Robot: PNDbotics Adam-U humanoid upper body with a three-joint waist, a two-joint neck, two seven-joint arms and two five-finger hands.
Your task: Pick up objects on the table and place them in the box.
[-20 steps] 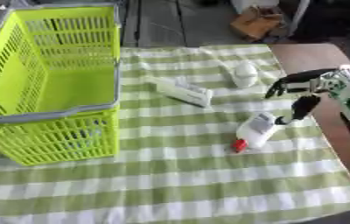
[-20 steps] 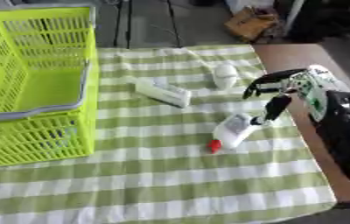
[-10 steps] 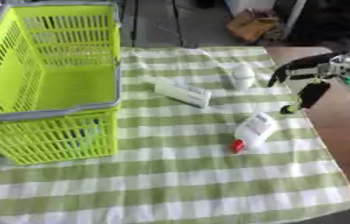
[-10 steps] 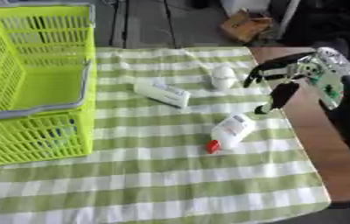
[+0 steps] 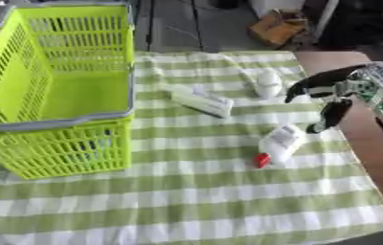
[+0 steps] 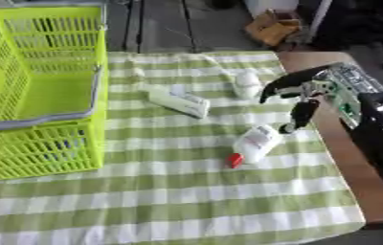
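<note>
Right hand (image 6: 312, 91) spread wide, holding nothing, poised above white red-capped bottle (image 6: 253, 143) on checked cloth (image 6: 186, 191).

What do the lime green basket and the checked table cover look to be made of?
The lime green slotted basket looks like moulded plastic: rigid, slightly glossy lattice walls, grey rim. The green-and-white checked cover looks like matte woven cloth lying soft and flat; it could be vinyl.

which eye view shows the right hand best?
Right eye view: the right hand sits well inside the frame with more of its forearm visible, fingers spread above the red-capped white bottle. Left eye view shows the same hand, nearer the right edge.
</note>
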